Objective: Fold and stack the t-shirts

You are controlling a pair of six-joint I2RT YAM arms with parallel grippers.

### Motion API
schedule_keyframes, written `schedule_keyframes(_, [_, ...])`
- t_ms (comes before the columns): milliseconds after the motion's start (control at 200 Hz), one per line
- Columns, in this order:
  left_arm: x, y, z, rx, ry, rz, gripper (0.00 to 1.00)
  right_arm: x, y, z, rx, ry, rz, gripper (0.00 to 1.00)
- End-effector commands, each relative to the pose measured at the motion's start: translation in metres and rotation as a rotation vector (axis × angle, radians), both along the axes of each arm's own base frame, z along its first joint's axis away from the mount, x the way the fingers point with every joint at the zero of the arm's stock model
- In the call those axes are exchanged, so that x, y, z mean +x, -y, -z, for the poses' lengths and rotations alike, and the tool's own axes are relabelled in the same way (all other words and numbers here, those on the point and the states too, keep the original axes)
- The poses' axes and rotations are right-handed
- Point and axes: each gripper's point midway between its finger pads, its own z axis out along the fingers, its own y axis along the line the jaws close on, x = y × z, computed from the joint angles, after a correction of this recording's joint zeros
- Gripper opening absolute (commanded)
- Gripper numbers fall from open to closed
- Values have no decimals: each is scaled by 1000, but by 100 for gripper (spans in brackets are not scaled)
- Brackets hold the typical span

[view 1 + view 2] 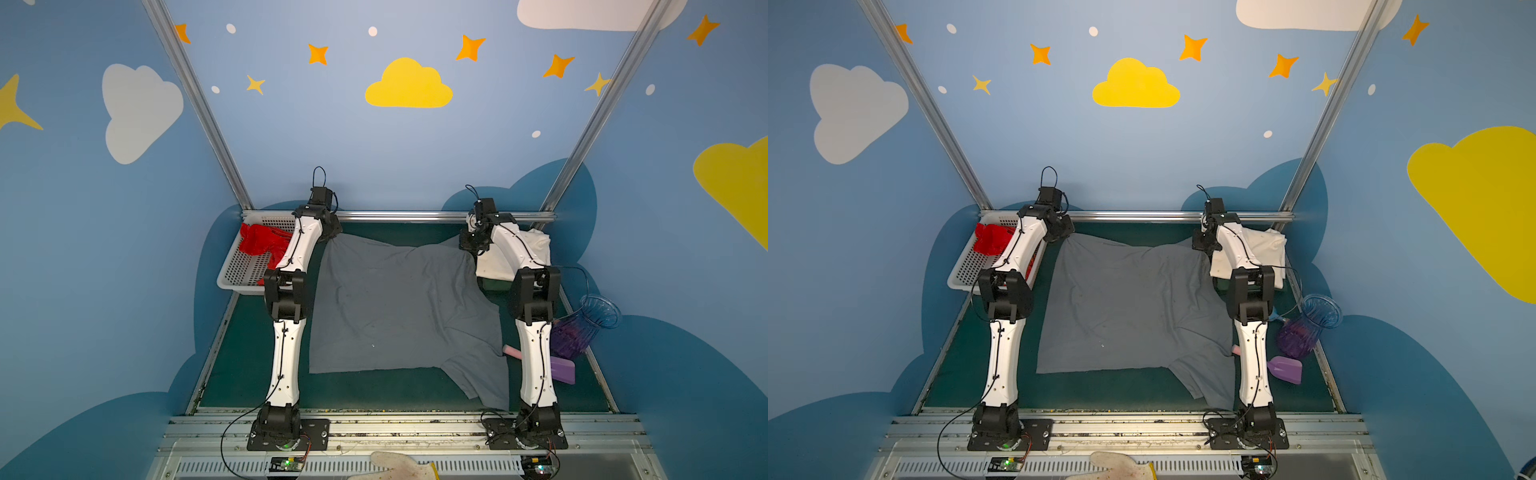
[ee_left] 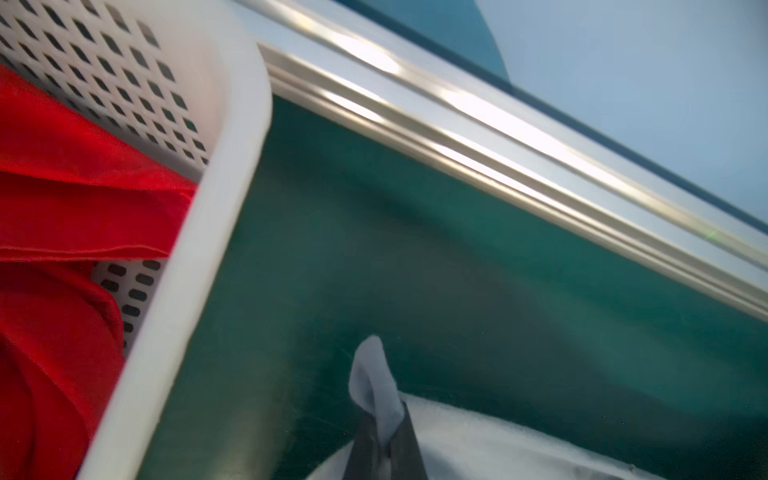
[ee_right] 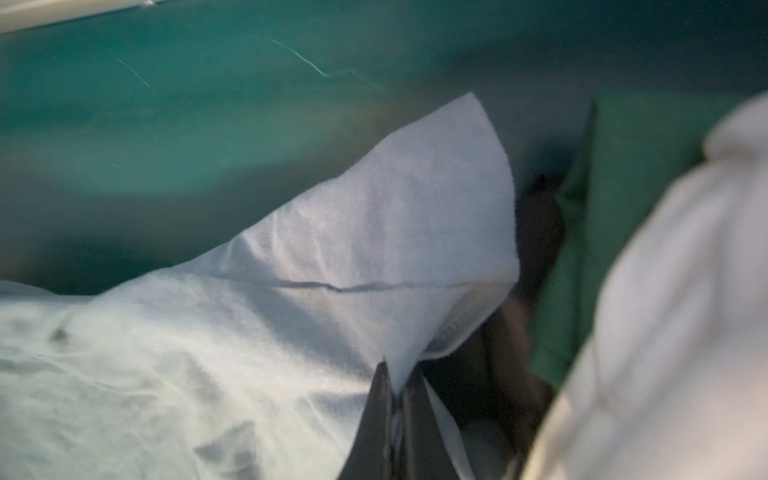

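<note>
Grey t-shirt point(image 1: 399, 307): lies spread across the middle of the green table point(image 1: 374, 390), between the two arms. One sleeve points toward the near right corner. The far edge sags between its two far corners, both raised off the surface.
Left pincer point(image 2: 384, 432): pressed together on the far left corner of the grey t-shirt. In the left wrist view a small tip of cloth pokes out past the fingertips.
Right pincer point(image 3: 397, 386): pinching the far right corner of the same shirt. In the right wrist view a flap of cloth with a stitched hem stands up beyond the fingertips.
Red t-shirt point(image 1: 259, 243): crumpled inside the white perforated basket point(image 1: 237, 274) at the far left of the table, just beside the left arm.
Cream t-shirt point(image 1: 494, 266): folded at the far right of the table, partly hidden by the right arm, close to the pinched grey corner.
Right edge of table: a clear blue-purple vase point(image 1: 590, 324) lies tilted, with a purple scoop point(image 1: 563, 370) near it.
</note>
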Motion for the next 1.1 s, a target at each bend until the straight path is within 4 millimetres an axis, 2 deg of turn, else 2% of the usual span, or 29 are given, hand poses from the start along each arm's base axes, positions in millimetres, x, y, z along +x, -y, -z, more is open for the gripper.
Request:
schedule_keyframes(0, [6, -15, -16, 1, 43, -23, 4, -11, 9, -12, -17, 8, 41, 0])
schedule_keyframes(90, [4, -8, -9, -41, 25, -20, 4, -19, 5, -3, 5, 3, 36, 0])
schedule_keyframes(175, [4, 6, 0, -91, 14, 5, 4, -19, 1, 8, 21, -14, 34, 0])
schedule_keyframes(410, [9, 20, 9, -105, 5, 35, 4, 5, -4, 18, 28, -15, 11, 0])
schedule_keyframes(491, [8, 19, 8, -90, 1, 39, 4, 13, -7, 15, 42, 1, 0, 8])
schedule_keyframes(531, [7, 17, 8, -79, -2, 40, 4, 16, -6, 15, 51, 10, 3, 17])
schedule_keyframes(551, [6, 17, 8, -75, -5, 41, 4, 18, -7, 15, 58, 16, 8, 25])
schedule_keyframes(571, [6, 16, 8, -71, -7, 42, 4, 20, -7, 15, 66, 19, 9, 39])
schedule_keyframes(591, [5, 16, 9, -69, -10, 43, 4, 21, -8, 14, 77, 25, 8, 44])
schedule_keyframes(686, [3, 16, 9, -67, -15, 49, 4, 28, -14, 12, 118, 43, 0, 43])
schedule_keyframes(776, [3, 19, 11, -75, -19, 52, 4, 32, -15, 15, 131, 39, 15, 54])
schedule_keyframes(1096, [3, 33, 18, -95, -30, 69, 4, 36, -17, 46, 126, -14, 42, 57])
